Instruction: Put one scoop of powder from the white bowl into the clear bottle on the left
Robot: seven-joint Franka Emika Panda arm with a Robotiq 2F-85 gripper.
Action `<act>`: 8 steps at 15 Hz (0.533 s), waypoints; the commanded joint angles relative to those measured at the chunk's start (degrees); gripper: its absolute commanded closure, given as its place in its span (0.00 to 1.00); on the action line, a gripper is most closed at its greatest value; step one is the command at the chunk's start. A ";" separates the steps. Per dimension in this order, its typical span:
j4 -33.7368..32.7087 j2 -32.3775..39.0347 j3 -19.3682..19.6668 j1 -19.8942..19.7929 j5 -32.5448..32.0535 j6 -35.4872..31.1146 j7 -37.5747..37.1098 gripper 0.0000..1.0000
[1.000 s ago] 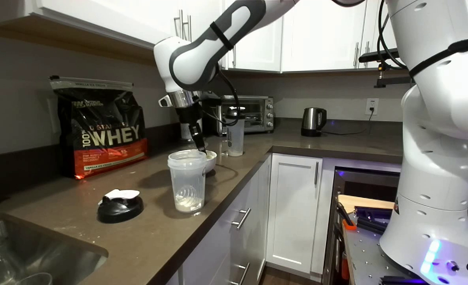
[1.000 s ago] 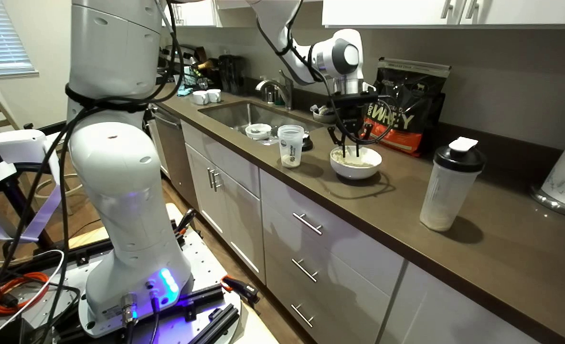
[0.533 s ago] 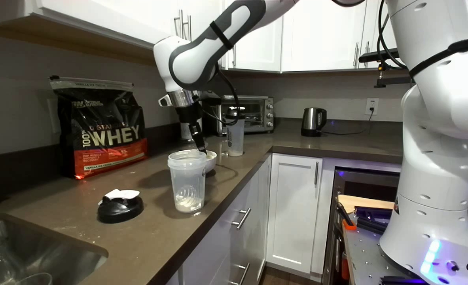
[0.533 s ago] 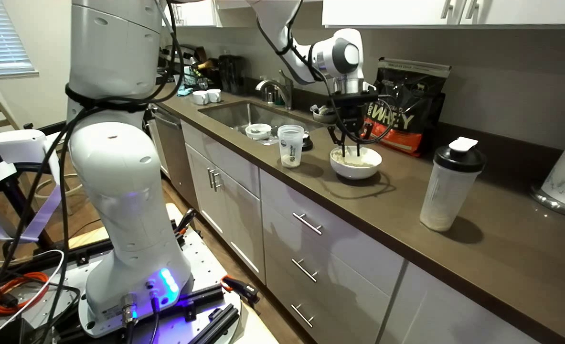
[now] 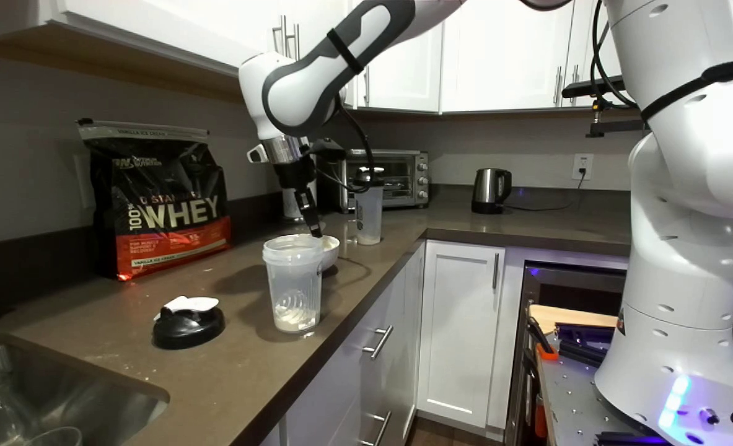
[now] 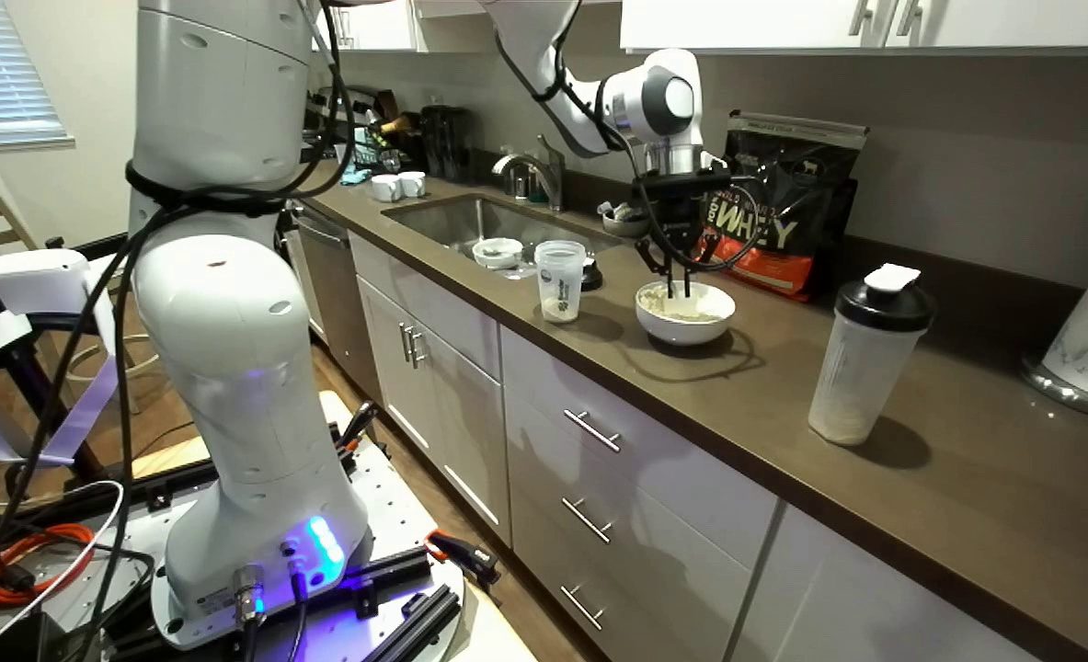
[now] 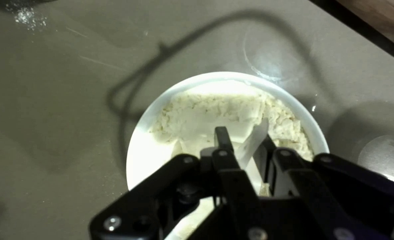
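The white bowl (image 6: 686,328), partly filled with pale powder (image 7: 283,126), stands on the counter; it also shows in an exterior view (image 5: 332,257). My gripper (image 7: 243,140) is over the bowl with its fingertips near the powder, and it also shows in an exterior view (image 6: 678,291). The fingers are part-way together, with the white scoop's handle (image 7: 254,139) slanting across from one finger to the other. The scoop's cup is mostly hidden by the fingers. The open clear bottle on the left (image 6: 560,276), also seen in an exterior view (image 5: 293,282), has powder at its bottom.
A capped clear shaker bottle (image 6: 867,363) stands right of the bowl. A black lid (image 5: 188,325) lies near the sink (image 5: 81,396). A whey bag (image 5: 162,204) stands against the wall behind. The counter's front edge (image 6: 654,407) runs close to the bowl and bottles.
My gripper has risen slightly, and its fingers have come closer together over the bowl. The bowl and bottles have not moved.
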State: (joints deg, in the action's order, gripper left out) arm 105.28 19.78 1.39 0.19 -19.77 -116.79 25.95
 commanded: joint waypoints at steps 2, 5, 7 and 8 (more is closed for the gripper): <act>-1.34 0.73 -0.68 -0.46 -0.42 1.60 -0.39 1.00; -1.20 0.56 -0.74 -0.46 -0.44 1.66 -0.32 0.99; -0.51 -0.25 -0.79 -0.41 -0.59 1.73 -0.24 0.99; -0.13 -0.64 -0.81 -0.36 -0.69 1.69 -0.29 0.99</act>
State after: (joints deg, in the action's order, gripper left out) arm 105.28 19.87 1.24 0.19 -19.77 -116.56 25.95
